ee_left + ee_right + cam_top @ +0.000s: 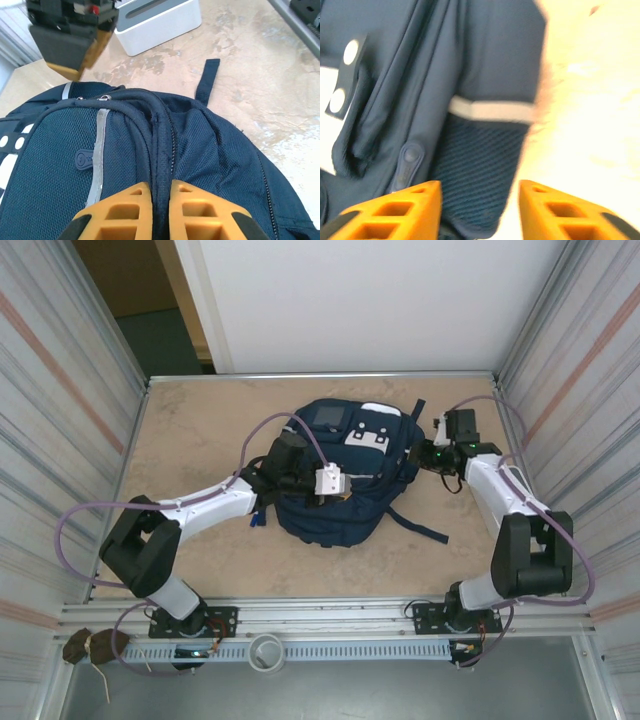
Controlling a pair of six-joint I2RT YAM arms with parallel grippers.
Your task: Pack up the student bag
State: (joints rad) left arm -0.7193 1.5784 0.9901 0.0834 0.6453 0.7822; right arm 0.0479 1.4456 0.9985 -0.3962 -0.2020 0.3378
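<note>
The student bag (pixel 340 502), a navy backpack with white patches and thin light stripes, lies flat in the middle of the table. My left gripper (pixel 347 492) rests on top of it. In the left wrist view its amber fingers (pixel 120 210) are shut on a raised ridge of the student bag (pixel 215 145) beside a zip. My right gripper (pixel 422 453) hovers at the bag's right upper corner. In the blurred right wrist view its jaws stand open over the mesh side pocket (pixel 480 165) of the student bag (pixel 485 60), with nothing between them. The right gripper (pixel 82 60) also appears beyond the bag.
A loose dark strap (pixel 425 527) trails from the bag onto the marbled tabletop (pixel 190 440). Corrugated walls (pixel 60 420) close in left and right, and a metal rail (pixel 330 612) runs along the near edge. A white boxy part (pixel 155 25) stands beyond the bag.
</note>
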